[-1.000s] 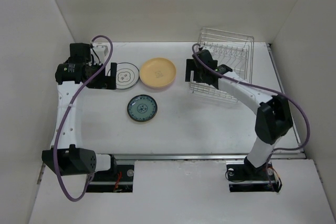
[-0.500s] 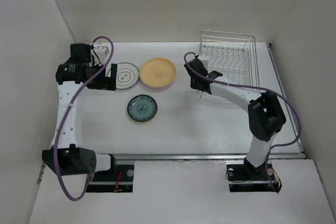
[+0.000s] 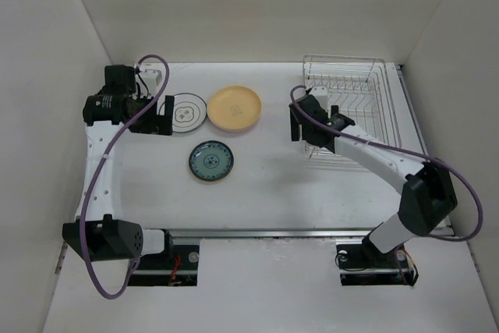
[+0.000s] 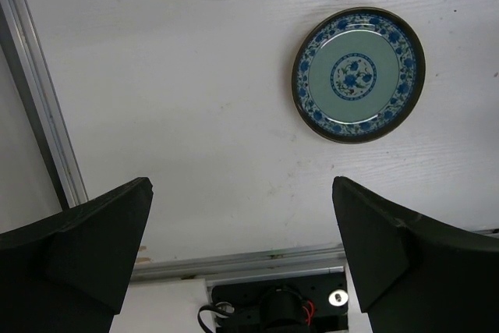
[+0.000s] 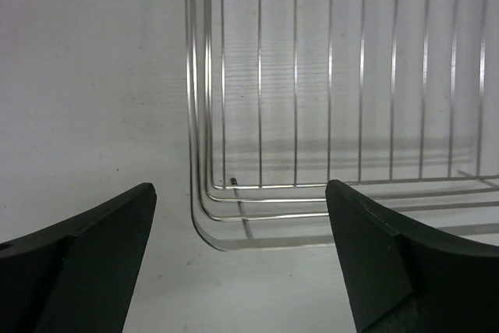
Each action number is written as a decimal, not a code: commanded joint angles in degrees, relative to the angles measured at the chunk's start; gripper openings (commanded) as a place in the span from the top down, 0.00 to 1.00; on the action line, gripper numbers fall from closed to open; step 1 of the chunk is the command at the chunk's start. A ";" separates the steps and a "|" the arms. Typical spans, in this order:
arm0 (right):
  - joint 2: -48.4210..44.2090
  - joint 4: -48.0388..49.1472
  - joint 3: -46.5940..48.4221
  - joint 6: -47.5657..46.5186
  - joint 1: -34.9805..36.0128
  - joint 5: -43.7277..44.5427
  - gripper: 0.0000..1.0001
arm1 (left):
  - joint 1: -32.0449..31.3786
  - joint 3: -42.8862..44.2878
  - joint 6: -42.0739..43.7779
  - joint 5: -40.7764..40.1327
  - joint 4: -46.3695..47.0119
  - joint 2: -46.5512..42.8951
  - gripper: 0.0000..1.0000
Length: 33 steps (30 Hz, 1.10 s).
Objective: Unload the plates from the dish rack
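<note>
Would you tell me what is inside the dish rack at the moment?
Nothing shows inside the dish rack but its own bare wires. The right arm covers its near left part from above; the wrist view shows a corner there bare too.

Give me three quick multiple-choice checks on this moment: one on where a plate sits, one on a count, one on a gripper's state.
1. Where does the teal plate lie, against the orange-yellow plate?
A on its near side, apart from it
B stacked on it
C on its far side

2. How many plates lie on the table?
A two
B three
C five

3. The right gripper is:
A shut on a plate
B open and empty
C shut on a wire

Answers:
1 A: in the top view it lies closer to the near edge, with bare table between the two.
2 B: only the teal, the orange-yellow and the white ringed plate show.
3 B: the fingers stand wide apart, with only a corner of the dish rack seen between them.
</note>
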 commanded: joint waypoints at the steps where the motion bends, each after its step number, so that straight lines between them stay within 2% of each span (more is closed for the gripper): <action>1: -7.10 -3.08 1.32 0.70 0.60 4.08 0.03 | 0.27 -0.84 0.80 -0.44 -0.16 -2.44 0.00; 2: -10.94 -3.87 1.33 1.40 0.60 4.08 0.00 | 0.27 -0.84 0.28 -0.97 0.54 -2.45 0.00; 6: -24.13 -6.68 -1.12 5.88 0.60 0.31 0.00 | 0.27 -4.17 -2.36 -6.49 4.41 -4.55 0.00; 11: -40.83 -9.05 -6.40 6.95 0.60 -6.72 0.00 | 2.20 -7.16 -8.16 -21.07 8.19 -4.55 0.00; 17: -57.98 -19.76 -5.35 13.18 0.60 -7.25 0.00 | 7.12 -10.16 -14.75 -30.06 11.10 -5.69 0.00; 20: -65.96 -21.10 -5.35 14.16 0.60 -6.20 0.00 | 9.05 -10.16 -16.51 -32.35 11.10 -6.49 0.00; 27: -75.13 -21.10 -5.88 14.16 0.60 -7.78 0.00 | 10.64 -10.68 -18.27 -32.88 11.80 -12.81 0.00; 33: -77.07 -21.72 -6.93 14.16 0.60 -9.45 0.00 | 12.48 -13.59 -18.27 -32.88 13.73 -16.76 0.00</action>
